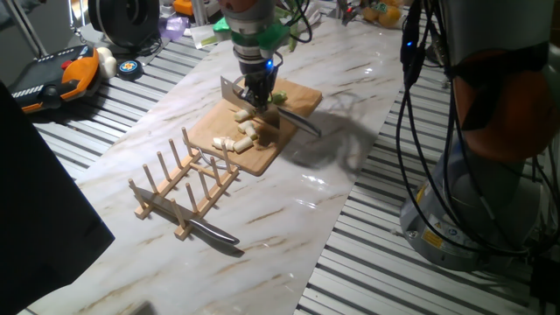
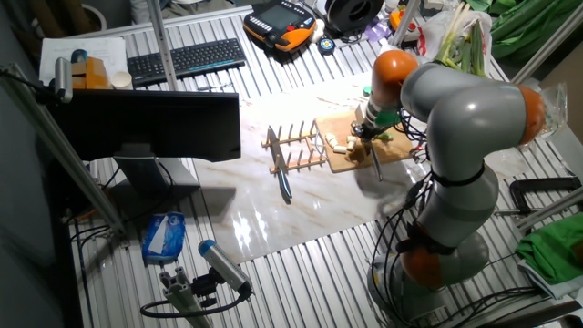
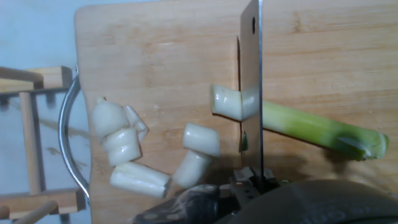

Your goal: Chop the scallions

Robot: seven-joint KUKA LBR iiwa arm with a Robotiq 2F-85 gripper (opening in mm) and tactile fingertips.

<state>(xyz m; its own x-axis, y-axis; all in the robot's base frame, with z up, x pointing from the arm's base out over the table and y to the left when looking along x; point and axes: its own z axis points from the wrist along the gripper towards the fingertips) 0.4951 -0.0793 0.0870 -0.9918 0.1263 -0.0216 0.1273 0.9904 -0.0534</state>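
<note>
Right now the pincer (image 1: 255,98) sits low over the cutting board (image 1: 289,131), closed on the top edge of a cleaver's blade, w/ the blade edge-on in the hand view and pointing down into the board. The blade crosses the scallion stalk (image 3: 311,127) near its white end: a short white stub shows on the left of the blade, and the pale-green length runs off to the right, ending in a ragged green tip. Can't tell if the stub is fully cut through; the blade hides the joint.

Approx five cut scallion pieces (image 3: 134,152) lie on the board left of the blade, white and stubby. Three are clustered near the board's left edge, touching each other; two more lie between that cluster and the blade, also touching. In one fixed view the same pieces (image 1: 241,131) sit scattered toward the near corner of the board.

The board rests on the marble-look counter (image 1: 332,184), roughly in line with the counter's edges. Just beside the board stands a wooden peg rack (image 1: 185,188), upright pegs in two rows. A second knife (image 1: 213,233) rests in the rack, its blade across the rails between the pegs.

In the other fixed view the arm (image 2: 465,118) bends over from the right w/ its orange-capped joints, wrist over the board (image 2: 401,150). Behind it there's a bundle of leafy green stalks (image 2: 465,46), well apart from the board. A keyboard (image 2: 187,59) and a monitor (image 2: 150,123) sit at the left side.
</note>
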